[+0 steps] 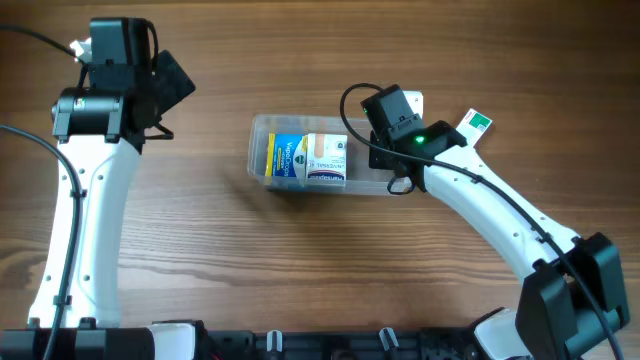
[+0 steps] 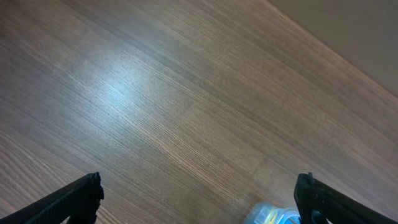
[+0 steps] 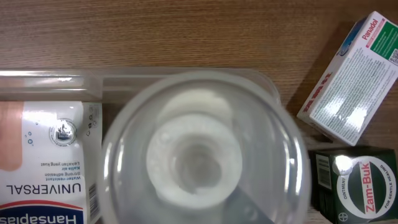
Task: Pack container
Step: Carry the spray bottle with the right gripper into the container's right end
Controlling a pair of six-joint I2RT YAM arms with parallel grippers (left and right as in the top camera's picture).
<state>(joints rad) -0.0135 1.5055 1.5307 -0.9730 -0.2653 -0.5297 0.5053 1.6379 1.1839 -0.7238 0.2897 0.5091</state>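
The clear plastic container (image 1: 262,135) lies at the table's middle, holding a yellow-and-blue box (image 1: 287,158) and a white Hansaplast box (image 1: 325,160). My right gripper (image 1: 392,150) hovers over the container's right end. In the right wrist view a small clear bottle (image 3: 199,155) fills the frame, seen end-on, held over the container's rim (image 3: 62,78) next to the Hansaplast box (image 3: 43,155); it hides the fingers. My left gripper (image 1: 170,85) is at the far left, open and empty (image 2: 199,199); a container corner (image 2: 273,214) shows at its view's lower edge.
A white Panadol box (image 3: 351,81) and a dark green Zam-Buk box (image 3: 357,186) lie on the wood just right of the container. The Panadol box also shows in the overhead view (image 1: 476,124).
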